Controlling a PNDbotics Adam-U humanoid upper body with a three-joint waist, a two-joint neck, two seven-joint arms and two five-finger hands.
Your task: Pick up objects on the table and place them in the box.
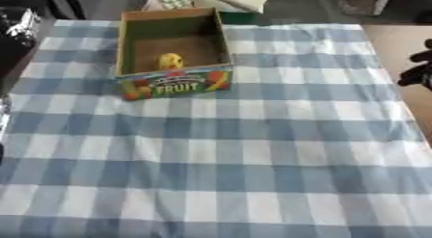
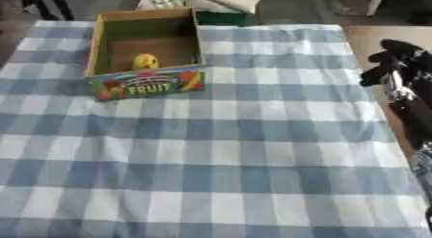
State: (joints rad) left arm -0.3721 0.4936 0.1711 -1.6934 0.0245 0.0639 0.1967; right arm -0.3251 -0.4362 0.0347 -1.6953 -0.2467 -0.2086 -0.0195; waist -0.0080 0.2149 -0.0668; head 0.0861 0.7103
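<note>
Right robot hand [image 2: 397, 63] (empty, fingers relaxed) at table [image 2: 219, 150] edge, well apart from box [image 2: 143, 85].

Table [image 1: 253, 150] was mostly covered by a blue-and-white checked cloth [image 2: 219, 155], lying flat. Only one item sat directly on it: an open cardboard box [image 1: 222, 37] with green inner walls and a colourful "FRUIT" front panel, at the far left of the cloth, turned slightly askew to the checks.
</note>
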